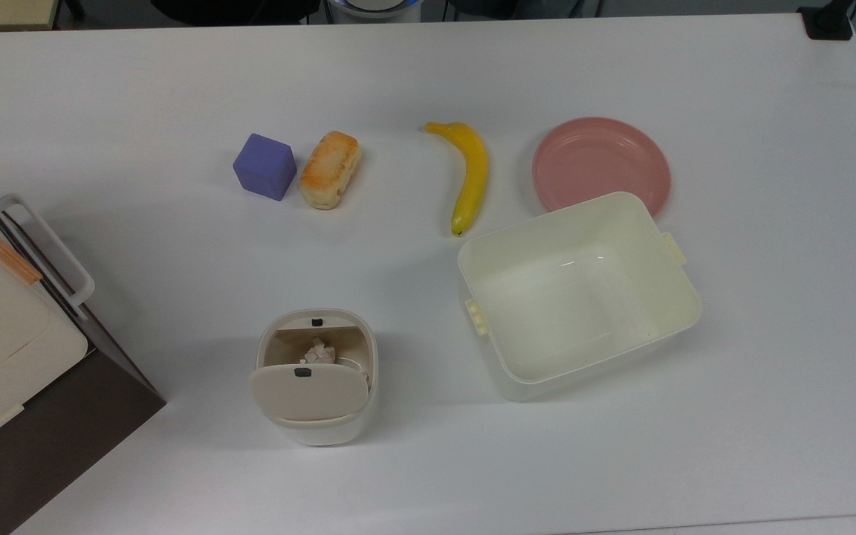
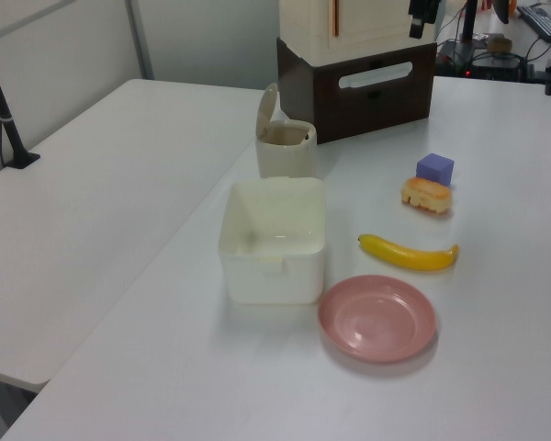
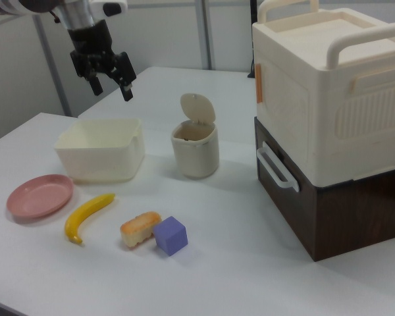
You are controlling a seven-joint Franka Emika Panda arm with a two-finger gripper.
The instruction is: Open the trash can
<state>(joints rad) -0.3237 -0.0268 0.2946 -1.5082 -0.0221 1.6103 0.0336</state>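
Bin first: we see the trash can (image 1: 316, 379) near the front of the white table (image 1: 428, 67) in the top view, w/ its lid (image 1: 309, 392) up and tipped back. Inside we see a tan wall, a small black latch and a bit of crumpled white paper (image 1: 317, 351). In the right view the trash can (image 3: 195, 150) stands upright btwn the big cream tub (image 3: 100, 158) and the brown & cream box stack (image 3: 332, 125), apart from both. In the left view the trash can (image 2: 286, 145) is just beside the dark drawer box (image 2: 358, 87).

We see the gripper (image 3: 109, 78) high up in the air at the right view's left, above the tub and well apart from the trash can. Its jaws are apart and hold nothing. In the left view we see a dark bit of the gripper (image 2: 423, 16) at the top edge.

Other stuff on the table, top view: a purple cube (image 1: 264, 166) just beside a bread roll (image 1: 330, 180), maybe touching, we can't tell. A yellow banana (image 1: 468, 177) lies to the top view's right of the roll. A pink plate (image 1: 600, 163) sits next to the tub (image 1: 684, 297), and the tub's rim covers a bit of the plate's edge. The tub has nothing in it.
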